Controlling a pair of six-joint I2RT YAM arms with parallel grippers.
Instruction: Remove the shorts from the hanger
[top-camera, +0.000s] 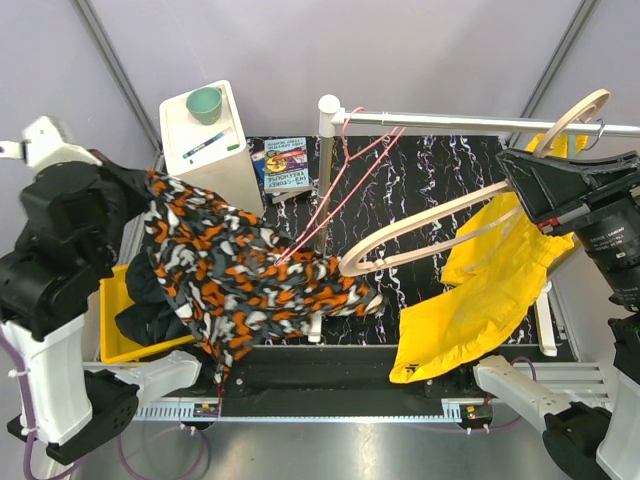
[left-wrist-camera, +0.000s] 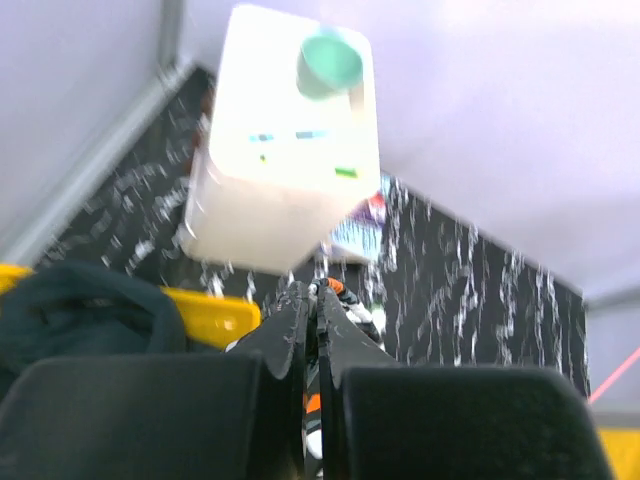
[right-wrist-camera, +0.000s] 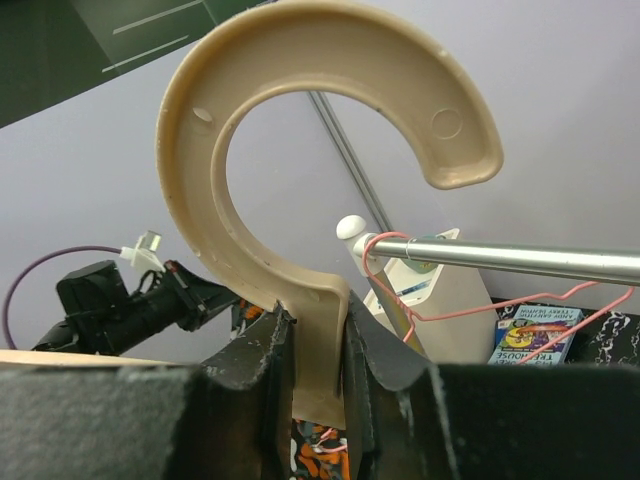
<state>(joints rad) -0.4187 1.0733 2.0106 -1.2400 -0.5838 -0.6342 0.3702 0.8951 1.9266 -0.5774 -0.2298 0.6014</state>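
Shorts (top-camera: 250, 270): orange/black/white camo print. One edge is pinched in the L gripper (top-camera: 150, 180), and the rest drapes down and away from it twd the R arm, over the black marbled mat (top-camera: 420, 170). The far corner ends just by the low tip of the hanger (top-camera: 430, 220); can't tell if they touch.

L gripper (left-wrist-camera: 315, 290): jaws pressed together, w/ a sliver of orange/white cloth showing between them in the wrist view.

R gripper (right-wrist-camera: 315, 335): clamped on the hanger (right-wrist-camera: 330, 45) at the neck just below the hook. The hook stands up out of the jaws and is off the rail (right-wrist-camera: 520, 260). The beige hanger is tilted, its long arm reaching from the R gripper (top-camera: 520, 170) down twd the L side.

Yellow garment (top-camera: 480, 290): hangs/lies below the R gripper, partly under the hanger arm.

Rail (top-camera: 470, 122): runs beyond the R gripper; pink wire hangers (top-camera: 345, 170) hang on its L end.

Ahead of the L gripper:
- White box (left-wrist-camera: 290, 180) w/ green cup (left-wrist-camera: 330, 62) on top.
- Book (top-camera: 285, 165) beside the box.

Below the L gripper: yellow bin (top-camera: 115, 300) holding a dark garment (top-camera: 150, 310).
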